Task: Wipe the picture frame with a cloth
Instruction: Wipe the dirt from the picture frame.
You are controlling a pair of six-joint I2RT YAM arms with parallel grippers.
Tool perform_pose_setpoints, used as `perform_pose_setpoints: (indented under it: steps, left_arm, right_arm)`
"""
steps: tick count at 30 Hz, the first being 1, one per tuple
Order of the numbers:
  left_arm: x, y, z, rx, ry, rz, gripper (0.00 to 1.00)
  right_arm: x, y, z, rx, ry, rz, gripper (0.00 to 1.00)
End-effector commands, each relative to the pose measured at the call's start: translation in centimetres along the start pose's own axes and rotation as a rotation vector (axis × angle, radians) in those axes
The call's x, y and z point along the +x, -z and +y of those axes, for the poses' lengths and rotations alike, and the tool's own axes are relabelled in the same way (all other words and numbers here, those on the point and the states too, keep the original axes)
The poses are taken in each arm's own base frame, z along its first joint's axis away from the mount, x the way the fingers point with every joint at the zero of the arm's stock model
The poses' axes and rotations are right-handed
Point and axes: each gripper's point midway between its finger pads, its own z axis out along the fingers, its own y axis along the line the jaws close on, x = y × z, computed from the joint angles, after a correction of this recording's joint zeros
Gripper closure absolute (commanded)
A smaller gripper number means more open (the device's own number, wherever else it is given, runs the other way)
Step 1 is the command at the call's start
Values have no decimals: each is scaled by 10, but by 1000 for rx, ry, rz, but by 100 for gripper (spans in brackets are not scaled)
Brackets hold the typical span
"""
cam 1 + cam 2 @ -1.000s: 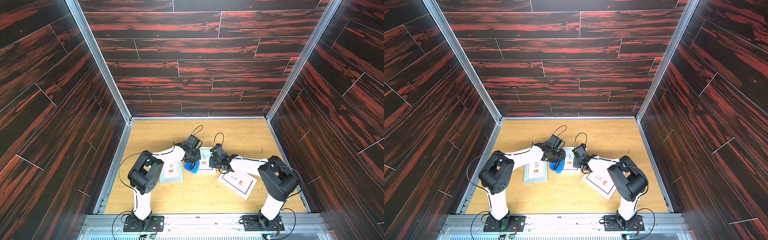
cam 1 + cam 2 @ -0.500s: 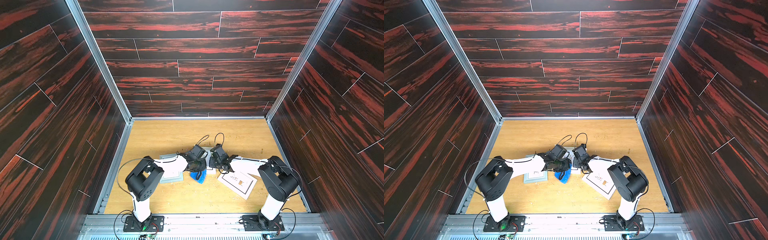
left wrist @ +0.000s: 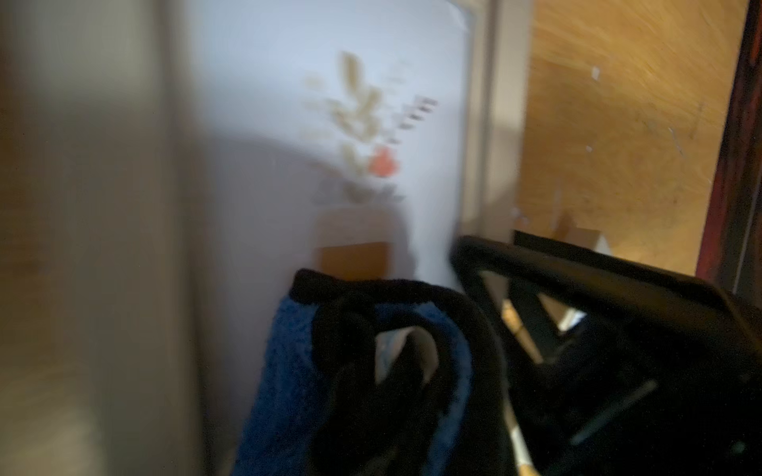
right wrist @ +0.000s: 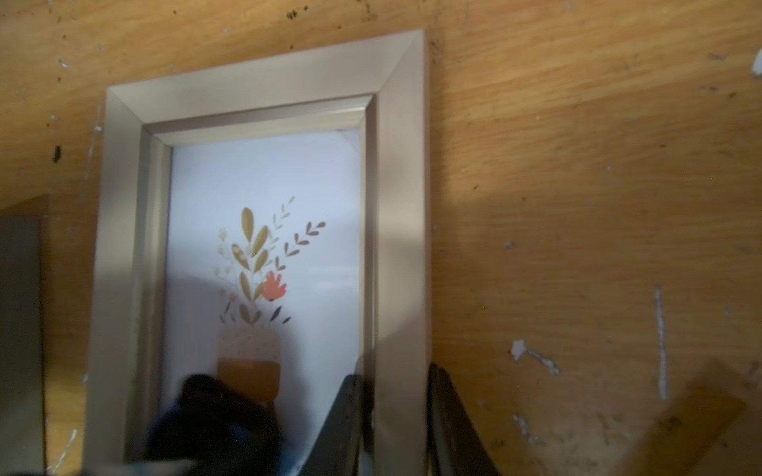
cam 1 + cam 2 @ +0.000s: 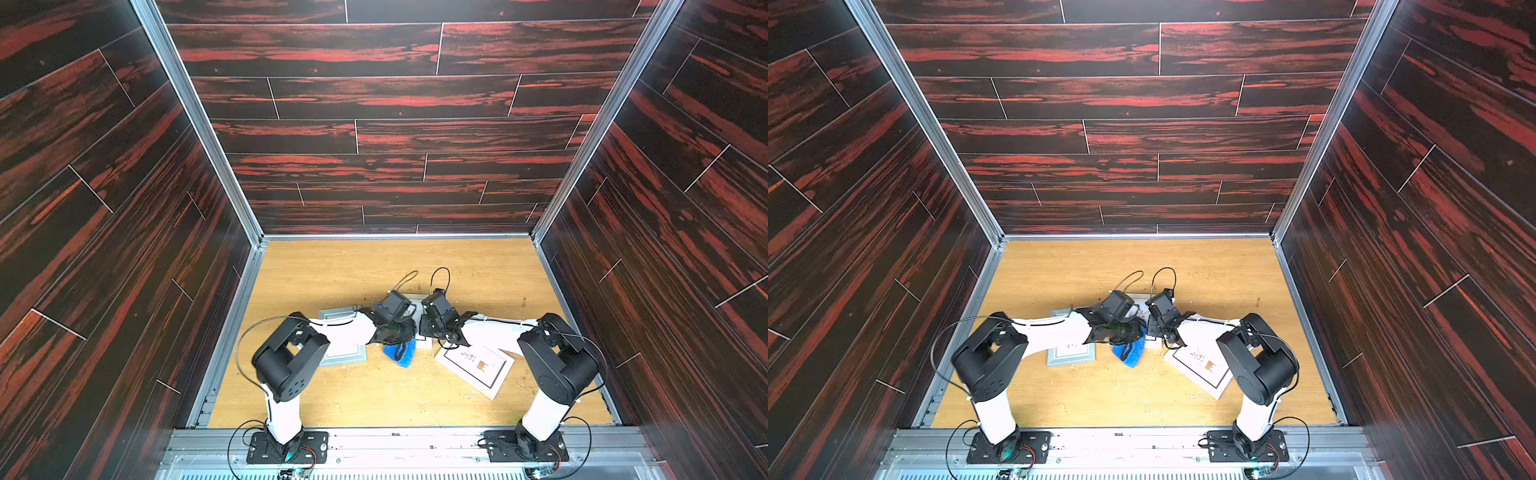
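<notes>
The picture frame (image 4: pixel 402 206) has a pale silver moulding and a flower print, and lies flat on the wooden table between my two grippers. In both top views only part of it (image 5: pixel 413 297) (image 5: pixel 1139 296) shows. My right gripper (image 4: pixel 396 420) (image 5: pixel 430 328) is shut on the frame's side rail, one finger on each side of it. My left gripper (image 5: pixel 397 332) (image 5: pixel 1123 332) is shut on the blue cloth (image 3: pixel 288 371), which is bunched and pressed on the glass. A fold of the cloth (image 5: pixel 400 353) (image 5: pixel 1129 353) hangs out past the frame's near edge. The cloth hides the left jaws.
A grey-green frame (image 5: pixel 345 353) (image 5: pixel 1069 353) lies under my left forearm. A white frame (image 5: pixel 478 368) (image 5: pixel 1200 368) lies tilted beside my right arm. Dark panelled walls close the table on three sides. Small crumbs dot the wood.
My left gripper has dragged the cloth rightward and toward the table's front across the frame. The right gripper and the frame have stayed put.
</notes>
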Motion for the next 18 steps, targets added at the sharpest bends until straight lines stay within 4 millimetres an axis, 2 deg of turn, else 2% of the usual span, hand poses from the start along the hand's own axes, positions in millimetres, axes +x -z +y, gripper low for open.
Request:
perform_pose_setpoints:
  steps: [1, 5, 7, 9, 12, 14, 15, 18]
  left_arm:
    - [22, -3, 17, -68, 21, 73, 100]
    - [10, 22, 63, -148, 77, 18, 100]
    - [8, 29, 73, -166, 85, -1, 100]
    - [10, 26, 68, -156, 84, 7, 100]
    - [18, 10, 40, -93, 75, 35, 100]
    - [22, 3, 31, -74, 71, 50, 100]
    - [23, 3, 32, -75, 74, 53, 100]
    - [12, 17, 57, -128, 89, 16, 100]
  right_arm:
    - [32, -2, -32, 109, -9, 97, 95]
    - [32, 0, -36, 125, -1, 90, 95]
    - [33, -1, -36, 121, -1, 91, 95]
    - [33, -2, -34, 111, -6, 93, 95]
    - [31, -2, -31, 104, -7, 93, 95]
    - [29, -1, -31, 108, -8, 88, 95]
    - [29, -1, -32, 112, -7, 85, 95]
    - [29, 1, -34, 120, -5, 83, 95]
